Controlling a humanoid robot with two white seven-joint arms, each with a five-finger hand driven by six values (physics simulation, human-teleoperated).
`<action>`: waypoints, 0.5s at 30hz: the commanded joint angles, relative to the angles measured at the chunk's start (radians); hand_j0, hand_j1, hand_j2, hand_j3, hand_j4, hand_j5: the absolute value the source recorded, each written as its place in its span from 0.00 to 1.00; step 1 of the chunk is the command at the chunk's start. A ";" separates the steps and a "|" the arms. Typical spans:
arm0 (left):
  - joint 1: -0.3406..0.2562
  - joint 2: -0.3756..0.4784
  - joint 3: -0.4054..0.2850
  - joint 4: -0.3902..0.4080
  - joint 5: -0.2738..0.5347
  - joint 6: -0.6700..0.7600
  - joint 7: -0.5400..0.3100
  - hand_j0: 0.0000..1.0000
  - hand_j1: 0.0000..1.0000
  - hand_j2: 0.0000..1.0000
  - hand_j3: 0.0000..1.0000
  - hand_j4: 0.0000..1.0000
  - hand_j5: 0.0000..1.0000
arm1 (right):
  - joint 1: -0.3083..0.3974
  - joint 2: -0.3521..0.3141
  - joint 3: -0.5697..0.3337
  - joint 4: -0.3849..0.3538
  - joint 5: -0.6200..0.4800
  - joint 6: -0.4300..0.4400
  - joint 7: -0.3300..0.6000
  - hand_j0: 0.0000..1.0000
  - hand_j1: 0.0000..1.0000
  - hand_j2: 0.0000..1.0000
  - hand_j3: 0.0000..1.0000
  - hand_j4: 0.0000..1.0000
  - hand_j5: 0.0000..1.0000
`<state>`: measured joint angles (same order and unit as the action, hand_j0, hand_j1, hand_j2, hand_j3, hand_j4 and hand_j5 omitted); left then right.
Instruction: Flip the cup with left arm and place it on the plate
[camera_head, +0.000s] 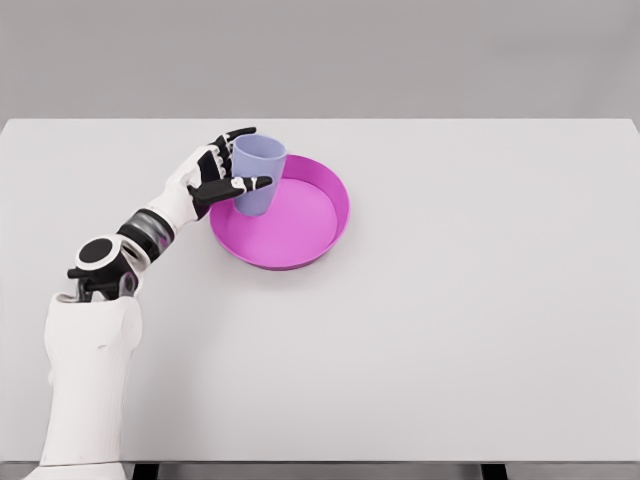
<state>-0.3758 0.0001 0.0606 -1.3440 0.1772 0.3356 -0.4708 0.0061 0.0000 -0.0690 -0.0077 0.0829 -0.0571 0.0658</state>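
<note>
The left robot hand (222, 172) is wrapping its fingers (250, 184) around the cup (258, 173), thumb and forefinger reaching along its sides. The cup is held upright, mouth up, over the left part of the plate (300, 240), which is lying just right of the hand on the counter (480, 320).

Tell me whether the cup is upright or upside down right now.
Upright: the cup shows its open rim on top and narrows downward, over the plate's left part, left hand around it.

white table (450, 330), plain grey backdrop (320, 55)
</note>
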 joint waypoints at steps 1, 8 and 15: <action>0.000 0.000 0.001 0.009 0.011 -0.024 0.000 0.73 0.73 0.73 0.73 0.73 0.73 | 0.000 0.000 0.000 0.000 0.000 0.000 0.000 1.00 1.00 1.00 1.00 1.00 1.00; -0.009 0.000 -0.005 -0.004 0.022 -0.036 -0.012 0.73 0.73 0.73 0.73 0.73 0.73 | 0.000 0.000 0.000 0.000 0.000 0.000 0.000 1.00 1.00 1.00 1.00 1.00 1.00; -0.009 0.000 -0.015 0.000 0.024 -0.078 -0.046 0.73 0.73 0.73 0.73 0.73 0.73 | 0.000 0.000 0.000 0.000 0.000 -0.001 0.000 1.00 1.00 1.00 1.00 1.00 1.00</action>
<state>-0.3850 0.0001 0.0479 -1.3448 0.1937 0.2708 -0.5077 0.0061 0.0000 -0.0690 -0.0077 0.0829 -0.0571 0.0658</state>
